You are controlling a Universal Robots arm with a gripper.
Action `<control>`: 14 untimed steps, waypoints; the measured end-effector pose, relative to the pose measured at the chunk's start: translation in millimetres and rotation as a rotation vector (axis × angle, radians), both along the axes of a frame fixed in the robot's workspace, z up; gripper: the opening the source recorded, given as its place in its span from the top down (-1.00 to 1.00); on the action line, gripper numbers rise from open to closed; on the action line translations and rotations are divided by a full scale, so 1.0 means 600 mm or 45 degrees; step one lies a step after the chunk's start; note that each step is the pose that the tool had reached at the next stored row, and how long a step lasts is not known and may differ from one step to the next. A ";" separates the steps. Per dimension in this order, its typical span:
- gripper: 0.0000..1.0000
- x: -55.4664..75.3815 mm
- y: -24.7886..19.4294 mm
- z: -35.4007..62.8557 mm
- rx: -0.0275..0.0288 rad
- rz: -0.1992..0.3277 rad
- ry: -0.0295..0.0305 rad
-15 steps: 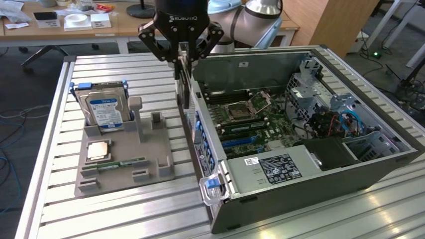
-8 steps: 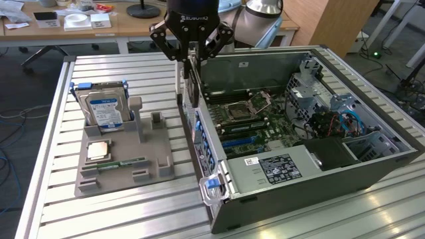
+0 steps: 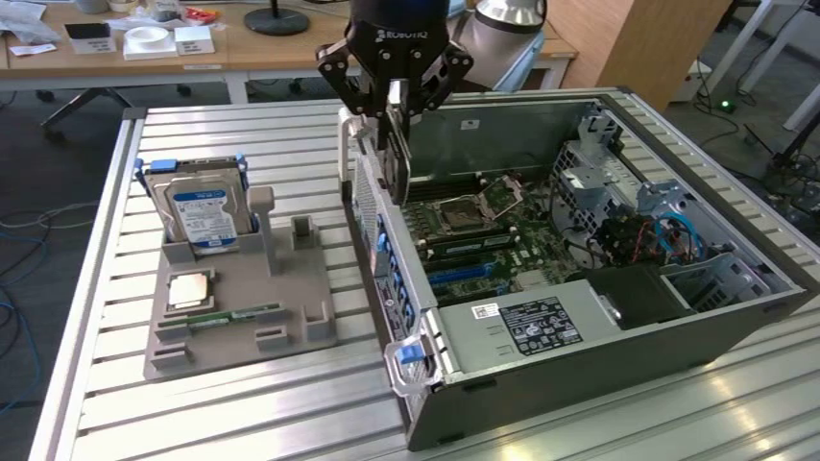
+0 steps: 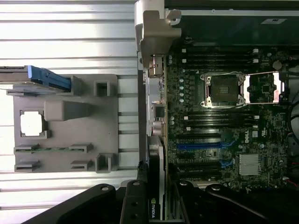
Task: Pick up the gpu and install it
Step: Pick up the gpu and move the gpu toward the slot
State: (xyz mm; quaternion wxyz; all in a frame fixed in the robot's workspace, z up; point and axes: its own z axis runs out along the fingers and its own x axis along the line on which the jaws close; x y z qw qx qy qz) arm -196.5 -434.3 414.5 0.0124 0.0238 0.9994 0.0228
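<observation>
Exterior and wrist views, card in transit. In the upper centre of the exterior view you see the tool (image 3: pixel 396 104) partly closed, its two fingers clamped on the faces of the gpu (image 3: pixel 398 158). The card hangs on edge, upright, below the fingers. It sits over the wall of the open computer case (image 3: pixel 615 346) that lies toward the exterior view's left, just beside the motherboard (image 3: pixel 513 240). Whether its lower edge touches the case cannot be told.

In the wrist view the card runs edge-on between the dark fingers (image 4: pixel 134 200), with a green logo (image 4: pixel 153 208) on its rim. The processor socket (image 3: pixel 494 204) is at the centre of the exterior view. The blue slot (image 3: pixel 459 276) lies below it in the frame, lower than the card.

In the left half of the exterior view a grey fixture (image 3: pixel 301 317) rests on the slatted bench (image 3: pixel 256 413), apart from the case. It carries an upright hard drive (image 3: pixel 202 209), a processor chip (image 3: pixel 188 289) and a RAM stick (image 3: pixel 237 315).
</observation>
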 end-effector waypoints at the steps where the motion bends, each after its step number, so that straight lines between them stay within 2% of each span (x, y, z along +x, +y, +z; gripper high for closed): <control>1: 0.47 0.005 0.0001 0.000 0.0002 0.000 0.0000; 14: 0.47 0.068 0.0010 0.000 0.0039 0.000 -0.0001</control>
